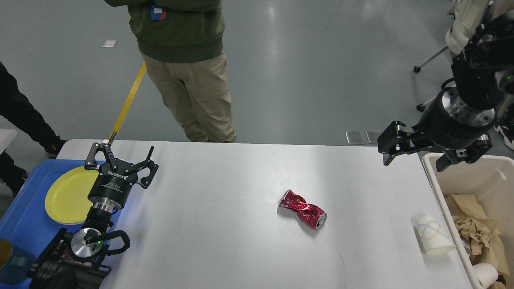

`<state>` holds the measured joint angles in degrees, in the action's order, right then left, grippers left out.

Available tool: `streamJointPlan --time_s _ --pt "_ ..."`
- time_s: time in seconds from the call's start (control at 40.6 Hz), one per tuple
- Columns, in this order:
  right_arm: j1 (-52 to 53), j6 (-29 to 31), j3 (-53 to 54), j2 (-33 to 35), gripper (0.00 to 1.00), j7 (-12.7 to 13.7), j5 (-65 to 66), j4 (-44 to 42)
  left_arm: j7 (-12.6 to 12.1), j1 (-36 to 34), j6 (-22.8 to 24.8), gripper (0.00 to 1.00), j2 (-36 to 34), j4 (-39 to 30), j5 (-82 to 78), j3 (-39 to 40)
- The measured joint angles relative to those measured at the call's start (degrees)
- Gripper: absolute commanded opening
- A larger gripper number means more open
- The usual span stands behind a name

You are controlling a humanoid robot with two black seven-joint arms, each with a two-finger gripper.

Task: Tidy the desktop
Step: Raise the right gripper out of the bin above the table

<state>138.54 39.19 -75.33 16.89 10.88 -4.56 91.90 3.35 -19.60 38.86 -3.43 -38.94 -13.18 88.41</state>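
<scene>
The white desktop [225,188] holds a crushed red can [303,209] right of its middle. A white paper cup [433,236] lies on its side near the right edge. My left gripper [129,149] is open and empty, pointing level over the desktop's left end, far from the can. My right gripper [413,163] is open and empty. It hangs in the air over the far right corner of the desktop, above and behind the cup.
A beige bin [435,188] with crumpled brown paper stands off the right edge. A blue tray [24,224] with a yellow plate [66,194] sits at the left. A person [184,68] stands at the far edge. A chair [461,36] is far right.
</scene>
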Motion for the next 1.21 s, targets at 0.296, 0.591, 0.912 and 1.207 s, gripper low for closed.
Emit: streamJointPlan --time_s 0.296,0.591,0.912,1.207 --pt "3.04 0.07 0.07 -2.08 1.00 -6.54 0.84 2.14 -0.03 0.00 0.00 0.96 0.06 0.00 0.00 -0.02" --pt "2.93 0.25 -0.51 -1.90 1.00 -6.36 1.40 2.01 -0.10 0.00 0.04 0.96 0.09 0.00 0.00 -0.09" --pt "1.08 -0.42 -0.53 -1.96 1.00 -6.06 3.62 1.36 -0.10 0.00 0.07 0.96 0.09 0.00 0.00 -0.09" --pt "-1.70 -0.70 -0.69 -1.91 0.99 -6.85 6.51 1.03 -0.10 0.00 0.08 0.96 0.09 0.00 0.00 -0.09"
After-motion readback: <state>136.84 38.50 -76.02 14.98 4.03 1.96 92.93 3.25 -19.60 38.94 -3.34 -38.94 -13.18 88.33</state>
